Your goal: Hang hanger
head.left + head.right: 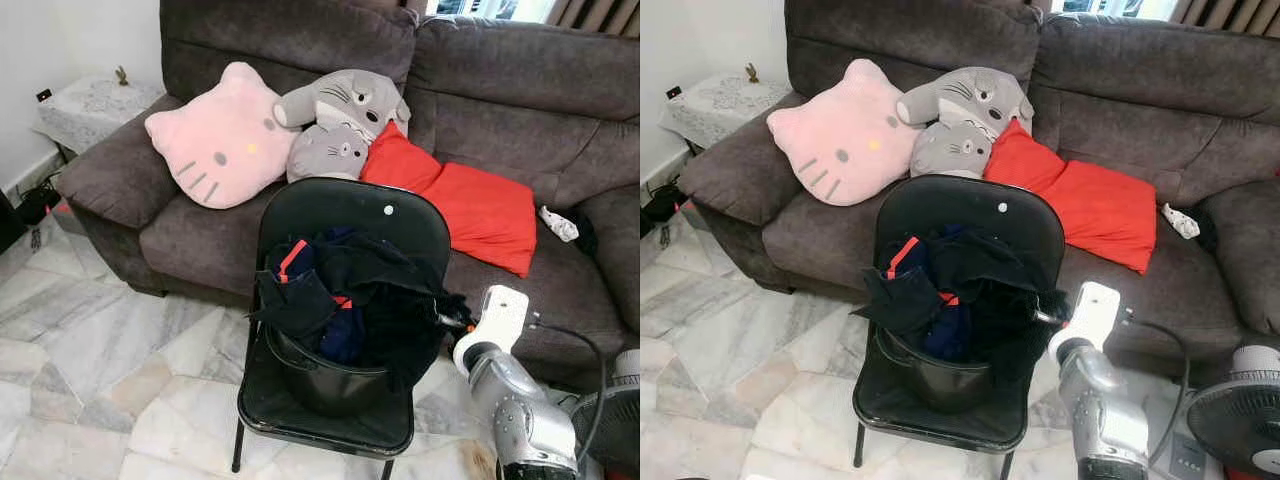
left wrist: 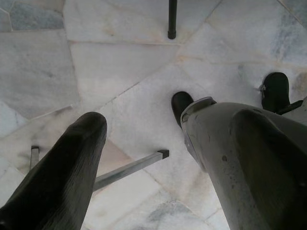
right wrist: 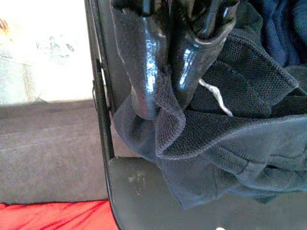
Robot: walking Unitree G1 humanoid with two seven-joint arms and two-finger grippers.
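**Pinching dark cloth at the chair by the sofa**

A dark grey sofa (image 1: 500, 90) fills the back of the room, standing on a pale marble floor (image 1: 80, 370). On its seat lie a pink cat-face cushion (image 1: 222, 135), two grey plush cushions (image 1: 342, 120) stacked against the backrest, and a red cushion (image 1: 470, 200) leaning beside them. A small side table with a lace cover (image 1: 90, 105) stands at the sofa's left end.

In front of the sofa stands a black folding chair (image 1: 345, 215). A black bucket (image 1: 325, 380) sits on its seat, heaped with dark clothes (image 1: 360, 295), navy and black with red trim, spilling over the rim.

My right arm (image 1: 510, 400) reaches toward the chair's right side. My right gripper (image 3: 163, 96) is closed, its two glossy black fingers pressed on a fold of black knit garment (image 3: 216, 139) just beside the chair's frame. A thin pale strand lies on the cloth near my fingertips; I cannot tell whether it is part of a hanger.

My left gripper (image 2: 144, 163) hangs low over the floor, fingers spread apart, with nothing between them.

A fan (image 1: 1240, 410) stands at the lower right.
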